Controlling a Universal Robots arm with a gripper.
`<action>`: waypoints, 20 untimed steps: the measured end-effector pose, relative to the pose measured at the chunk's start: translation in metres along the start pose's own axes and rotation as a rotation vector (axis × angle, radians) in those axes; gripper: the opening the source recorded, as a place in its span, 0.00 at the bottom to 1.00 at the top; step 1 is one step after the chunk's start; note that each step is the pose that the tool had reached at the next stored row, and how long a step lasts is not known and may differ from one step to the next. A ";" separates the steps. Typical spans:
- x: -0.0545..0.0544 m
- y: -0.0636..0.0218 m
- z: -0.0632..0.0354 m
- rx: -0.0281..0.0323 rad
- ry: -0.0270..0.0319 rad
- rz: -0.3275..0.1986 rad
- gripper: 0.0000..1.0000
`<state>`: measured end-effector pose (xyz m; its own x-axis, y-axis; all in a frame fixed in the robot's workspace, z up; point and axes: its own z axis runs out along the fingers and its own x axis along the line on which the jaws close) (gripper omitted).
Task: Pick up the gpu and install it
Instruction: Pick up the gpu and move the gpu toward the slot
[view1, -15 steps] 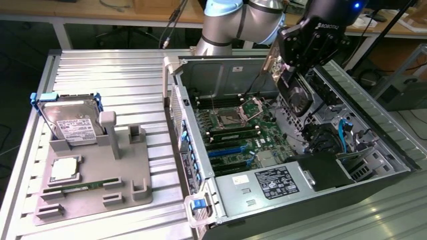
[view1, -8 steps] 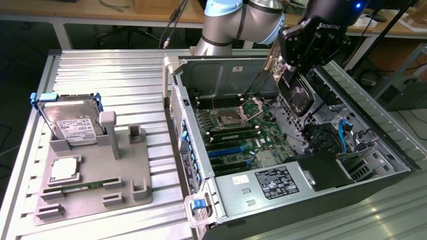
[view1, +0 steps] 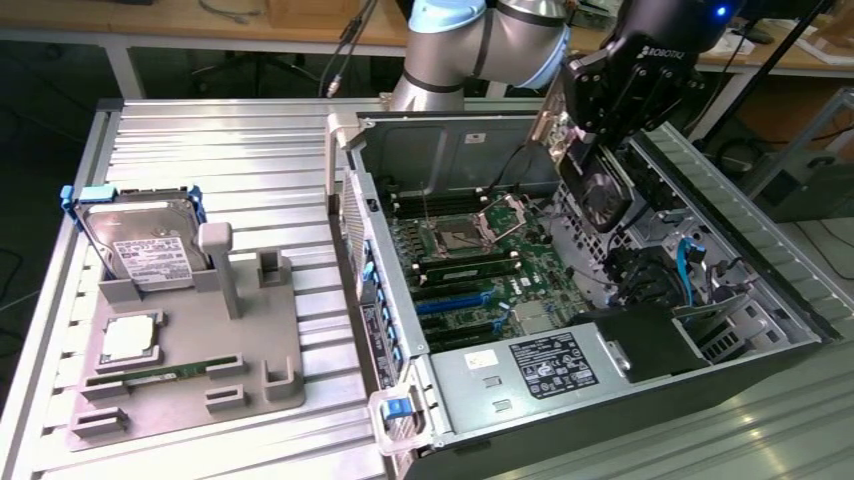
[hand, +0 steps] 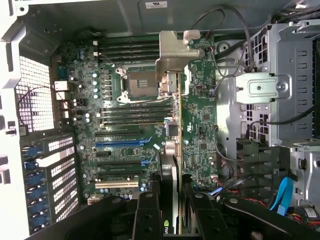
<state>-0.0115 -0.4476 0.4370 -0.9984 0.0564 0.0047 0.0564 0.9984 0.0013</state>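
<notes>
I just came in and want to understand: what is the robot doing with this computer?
The arm's gripper is closed on the gpu and holds it above the open case. The card is over the motherboard but is not yet seated in any slot. A hard drive and a memory stick rest on the grey holder at the exterior view's left.
</notes>
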 end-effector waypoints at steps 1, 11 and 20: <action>-0.001 0.0001 0.0000 0.0000 0.0000 0.000 0.27; -0.011 0.0006 -0.0001 0.0000 0.0001 0.000 0.27; -0.018 0.0010 -0.0001 0.0000 0.0001 0.000 0.27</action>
<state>0.0063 -0.4475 0.4370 -0.9984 0.0564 0.0048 0.0564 0.9984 0.0013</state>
